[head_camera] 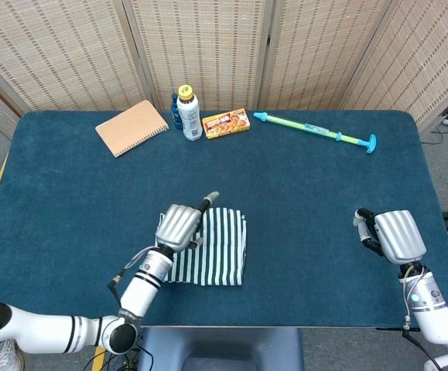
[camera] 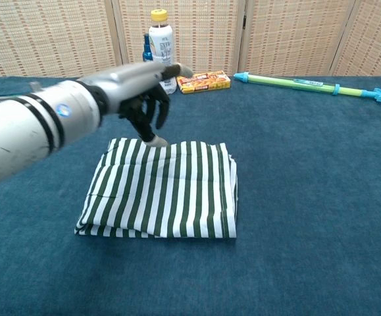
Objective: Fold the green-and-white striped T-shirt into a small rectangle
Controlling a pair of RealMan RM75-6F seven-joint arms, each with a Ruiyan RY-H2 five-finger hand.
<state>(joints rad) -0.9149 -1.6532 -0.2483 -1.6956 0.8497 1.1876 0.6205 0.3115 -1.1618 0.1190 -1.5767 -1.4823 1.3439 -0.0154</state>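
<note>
The green-and-white striped T-shirt (head_camera: pixel 216 255) (camera: pixel 167 191) lies folded into a flat rectangle on the blue table, near the front middle. My left hand (head_camera: pixel 180 225) (camera: pixel 137 89) hovers over its far left edge with the fingers bent downward and the thumb stretched out. The fingertips are well above the cloth, and the hand holds nothing. At the table's right side my right hand (head_camera: pixel 394 235) is far from the shirt, back upward, fingers bent down, with nothing in it. The chest view does not show the right hand.
Along the far edge stand a tan spiral notebook (head_camera: pixel 131 127) (camera: pixel 99 85), a white bottle with a yellow cap (head_camera: pixel 189 113) (camera: pixel 161 51), a yellow box (head_camera: pixel 226 123) (camera: pixel 204 81) and a long green-and-blue water squirter (head_camera: pixel 316 131) (camera: pixel 308 84). Woven screens stand behind the table.
</note>
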